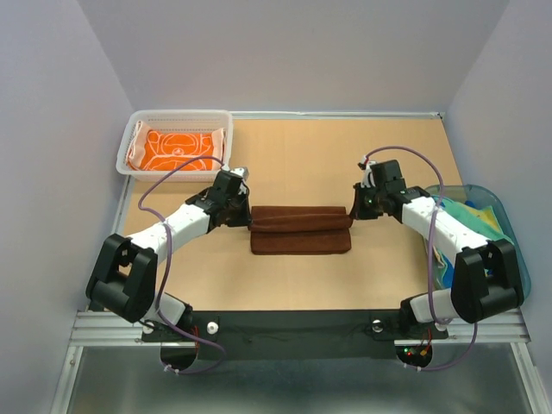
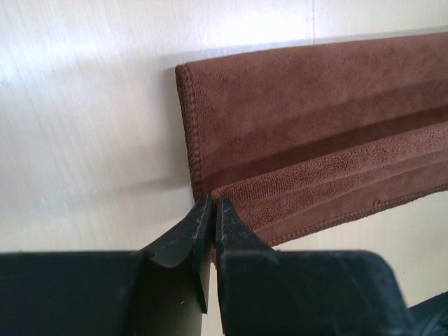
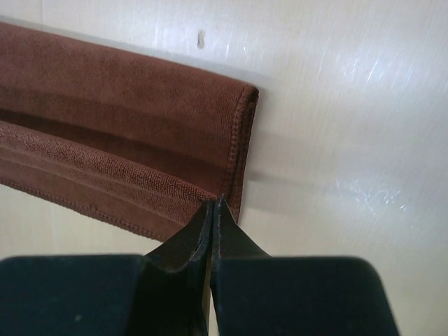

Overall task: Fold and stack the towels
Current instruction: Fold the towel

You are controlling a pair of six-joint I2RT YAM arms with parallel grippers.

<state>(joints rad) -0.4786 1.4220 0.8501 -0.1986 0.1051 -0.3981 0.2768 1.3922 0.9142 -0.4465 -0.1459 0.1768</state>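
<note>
A dark brown towel (image 1: 300,231) lies folded into a long strip at the middle of the table, its far layer slightly raised. My left gripper (image 1: 248,220) is shut on the strip's left end, the fingertips pinching the corner of the upper layer (image 2: 213,203) of the brown towel (image 2: 315,126). At the right end my right gripper (image 1: 352,216) is shut, its tips (image 3: 215,203) meeting on the upper layer's corner of the brown towel (image 3: 119,140). An orange towel with white circles (image 1: 177,148) lies folded in the basket at the far left.
The white mesh basket (image 1: 177,113) stands at the table's far left corner. A translucent blue-green tub (image 1: 517,259) with coloured cloths (image 1: 479,216) sits at the right edge, partly behind the right arm. Grey walls close in the table's sides and back.
</note>
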